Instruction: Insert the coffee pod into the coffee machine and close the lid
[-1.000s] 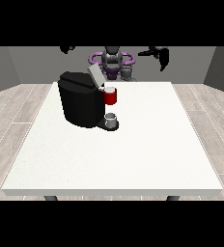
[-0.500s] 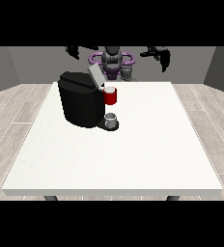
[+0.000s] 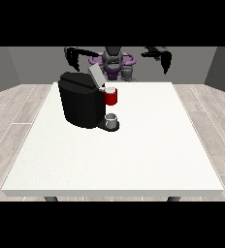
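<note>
Both arms were raised out to the sides behind the large white table (image 3: 134, 145). The hand at the view's left (image 3: 73, 56) and the hand at the view's right (image 3: 165, 60) hung with fingers pointing down, holding nothing; how far open they were could not be told. The black boxy coffee machine (image 3: 80, 104) stood with its grey lid (image 3: 96, 76) tilted up, a red pod holder (image 3: 111, 97) at its front, and a small grey cup (image 3: 111, 119) on its base.

So the white table (image 3: 134, 160) takes up most of the view, spreading out below and in front of the hand at the view's right (image 3: 166, 62). A small grey cup (image 3: 112, 119) sits on it, lower and well off to that hand's side. Pale plank floor (image 3: 15, 114) around, grey walls (image 3: 3, 68) behind.
</note>
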